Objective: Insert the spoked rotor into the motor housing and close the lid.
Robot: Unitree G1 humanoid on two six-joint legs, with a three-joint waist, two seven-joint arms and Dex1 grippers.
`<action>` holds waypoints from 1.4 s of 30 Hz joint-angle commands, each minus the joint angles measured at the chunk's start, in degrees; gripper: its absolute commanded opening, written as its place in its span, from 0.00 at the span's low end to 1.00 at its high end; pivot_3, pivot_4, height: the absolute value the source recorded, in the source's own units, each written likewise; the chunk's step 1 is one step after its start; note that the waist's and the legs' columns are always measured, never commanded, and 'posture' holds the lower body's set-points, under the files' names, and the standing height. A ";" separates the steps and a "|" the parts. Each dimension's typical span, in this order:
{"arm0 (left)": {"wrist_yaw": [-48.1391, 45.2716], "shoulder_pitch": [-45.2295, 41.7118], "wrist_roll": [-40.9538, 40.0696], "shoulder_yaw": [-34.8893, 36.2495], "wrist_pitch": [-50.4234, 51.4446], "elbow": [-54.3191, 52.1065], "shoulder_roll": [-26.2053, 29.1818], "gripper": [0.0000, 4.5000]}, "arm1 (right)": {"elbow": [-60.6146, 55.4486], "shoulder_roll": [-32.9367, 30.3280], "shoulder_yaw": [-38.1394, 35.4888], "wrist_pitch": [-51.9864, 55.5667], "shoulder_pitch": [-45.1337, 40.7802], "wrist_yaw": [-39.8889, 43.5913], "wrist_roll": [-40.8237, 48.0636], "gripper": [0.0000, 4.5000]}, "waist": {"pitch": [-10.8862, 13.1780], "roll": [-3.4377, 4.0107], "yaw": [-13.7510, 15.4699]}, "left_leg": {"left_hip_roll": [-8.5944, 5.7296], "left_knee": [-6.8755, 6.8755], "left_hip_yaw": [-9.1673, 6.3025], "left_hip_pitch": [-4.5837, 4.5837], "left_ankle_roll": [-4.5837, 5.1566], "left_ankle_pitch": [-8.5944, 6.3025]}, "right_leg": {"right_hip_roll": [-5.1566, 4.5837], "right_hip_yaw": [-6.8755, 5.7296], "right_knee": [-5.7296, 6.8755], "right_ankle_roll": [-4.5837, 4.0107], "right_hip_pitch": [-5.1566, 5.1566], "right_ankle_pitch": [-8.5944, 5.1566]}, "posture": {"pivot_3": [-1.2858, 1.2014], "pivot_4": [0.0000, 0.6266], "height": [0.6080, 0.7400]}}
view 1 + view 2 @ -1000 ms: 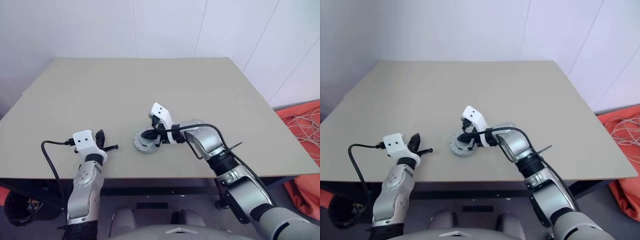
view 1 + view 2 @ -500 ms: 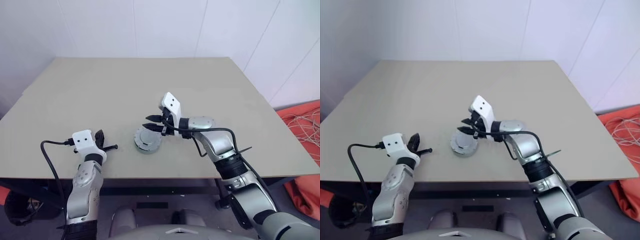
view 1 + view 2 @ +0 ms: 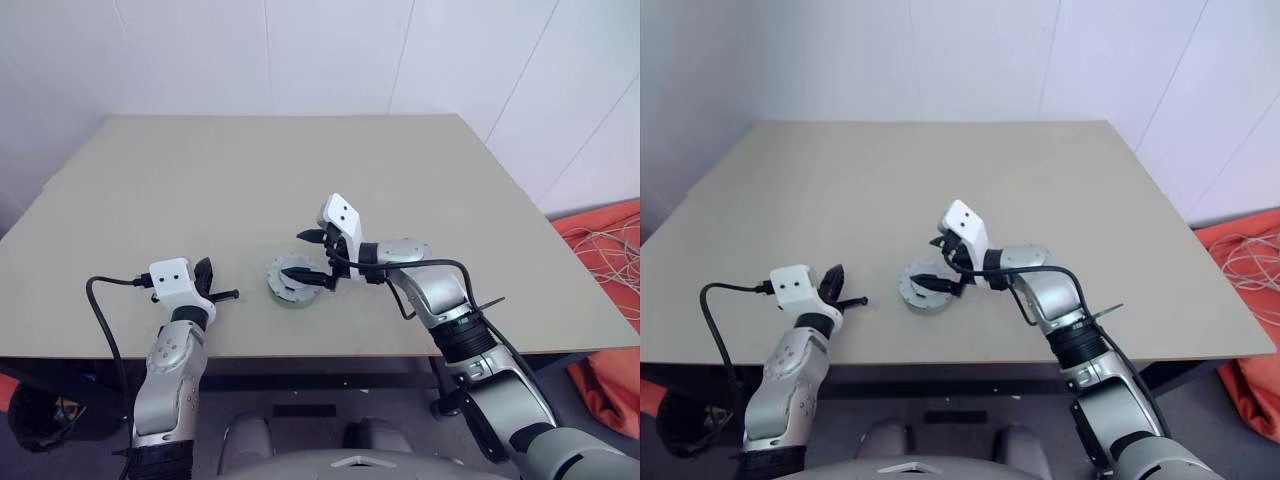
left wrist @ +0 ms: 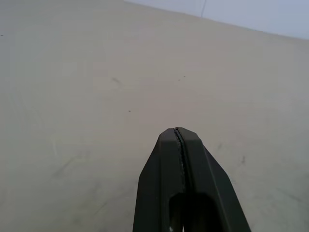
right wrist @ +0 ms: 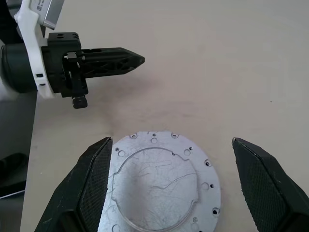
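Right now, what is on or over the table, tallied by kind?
Round metal motor unit: 1
Open pincer, the right pincer: 1
Shut pincer, the left pincer: 1
Total: 3

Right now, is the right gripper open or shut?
Open: the right gripper has its fingers spread wide above the lid, touching nothing.

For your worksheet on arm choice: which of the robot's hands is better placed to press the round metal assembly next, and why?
Probably right: the right hand hovers open over the assembly; the left hand is shut, off to its side.
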 commanded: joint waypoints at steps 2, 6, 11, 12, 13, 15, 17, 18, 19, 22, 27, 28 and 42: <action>-4.30 1.78 0.29 -2.28 -1.40 -4.17 2.85 0.00 | 1.33 0.29 0.05 -1.61 -0.88 0.24 0.15 0.99 | 0.00 0.00 -0.02 | 0.00 0.00 0.00 0.00 0.00 0.00 | 0.00 0.00 0.00 0.02 0.00 -0.01 | 0.52 0.00 1.00; -7.38 3.64 -0.45 -3.13 -1.10 -5.39 5.08 0.00 | 3.26 0.75 0.53 -2.39 -1.17 0.09 -0.15 0.99 | 0.01 0.01 -0.03 | 0.00 0.00 0.00 0.01 0.00 0.00 | 0.00 0.00 0.01 0.02 0.00 -0.01 | 0.52 0.00 1.00; -11.89 5.69 -2.75 -5.06 0.47 -7.86 6.83 0.00 | 5.89 1.57 1.21 -3.78 -1.25 -0.11 -0.81 0.99 | 0.01 0.02 -0.05 | 0.00 -0.01 0.00 0.01 0.00 0.00 | 0.00 0.00 0.01 0.03 -0.01 -0.02 | 0.52 0.00 1.00; -12.75 6.15 -3.38 -5.54 0.95 -8.53 7.10 0.00 | 6.17 1.61 1.28 -3.94 -1.20 -0.08 -0.89 0.99 | 0.01 0.02 -0.04 | 0.00 -0.01 0.01 0.00 0.00 0.00 | -0.01 0.01 0.01 0.02 -0.02 -0.02 | 0.52 0.00 1.00; -13.64 6.70 -3.81 -6.09 1.31 -9.23 7.49 0.00 | 6.48 1.60 1.37 -4.16 -1.09 0.02 -0.98 0.99 | 0.01 0.02 -0.03 | 0.00 -0.01 0.01 0.00 0.00 0.00 | -0.01 0.01 0.01 0.02 -0.02 -0.02 | 0.52 0.00 1.00; -14.80 7.48 -4.42 -6.87 1.88 -10.19 8.11 0.00 | 6.81 1.49 1.44 -4.43 -0.87 0.18 -1.11 0.99 | 0.02 0.03 -0.05 | 0.00 -0.02 0.01 0.00 0.00 0.00 | 0.00 0.01 0.01 0.02 -0.03 -0.02 | 0.52 0.00 1.00; -16.03 8.26 -5.36 -7.54 2.79 -11.15 8.76 0.00 | 7.10 1.08 1.51 -4.72 -0.24 0.46 -1.32 0.99 | 0.02 0.04 -0.06 | 0.00 -0.04 0.02 0.00 0.00 0.00 | 0.00 0.02 0.01 0.03 -0.05 -0.03 | 0.52 0.00 1.00; -16.33 8.47 -5.71 -7.71 3.13 -11.44 9.03 0.00 | 7.16 0.87 1.51 -4.77 0.05 0.58 -1.40 0.99 | 0.02 0.04 -0.05 | 0.00 -0.04 0.02 0.01 0.00 0.00 | 0.00 0.01 0.01 0.03 -0.04 -0.03 | 0.52 0.00 1.00; -16.56 8.56 -5.93 -7.75 3.39 -11.60 9.23 0.00 | 7.22 0.69 1.53 -4.87 0.28 0.65 -1.50 0.99 | 0.02 0.04 -0.05 | 0.00 -0.05 0.02 0.01 0.00 0.00 | 0.00 0.01 0.01 0.04 -0.04 -0.03 | 0.52 0.00 1.00; -17.41 8.74 -6.85 -7.50 4.28 -12.00 10.05 0.00 | 7.43 0.38 1.38 -5.00 0.67 0.52 -1.68 0.99 | 0.02 0.04 -0.08 | 0.00 -0.05 0.02 0.02 0.00 0.00 | 0.00 0.03 0.01 0.08 -0.03 -0.05 | 0.52 0.00 1.00; -18.36 8.98 -8.22 -6.89 5.23 -12.49 11.27 0.00 | 8.15 0.29 1.04 -5.34 0.84 -0.20 -1.92 0.99 | 0.02 0.05 -0.09 | 0.00 -0.05 0.02 0.05 0.00 0.00 | 0.01 0.03 0.02 0.10 -0.03 -0.06 | 0.52 0.00 1.00; -18.43 8.97 -8.32 -6.89 5.33 -12.53 11.42 0.00 | 8.34 0.27 1.08 -5.51 0.86 -0.37 -2.05 0.99 | 0.02 0.05 -0.09 | 0.00 -0.05 0.02 0.05 0.00 0.00 | 0.00 0.03 0.02 0.10 -0.03 -0.06 | 0.52 0.00 1.00; -19.92 9.71 -10.66 -6.96 7.21 -13.89 13.22 0.00 | 9.67 1.64 1.36 -6.73 0.12 -1.94 -2.81 0.69 | 0.02 0.06 -0.10 | -0.01 -0.05 0.02 0.14 -0.01 0.00 | 0.00 0.05 0.04 0.12 0.02 -0.08 | 0.52 0.00 1.00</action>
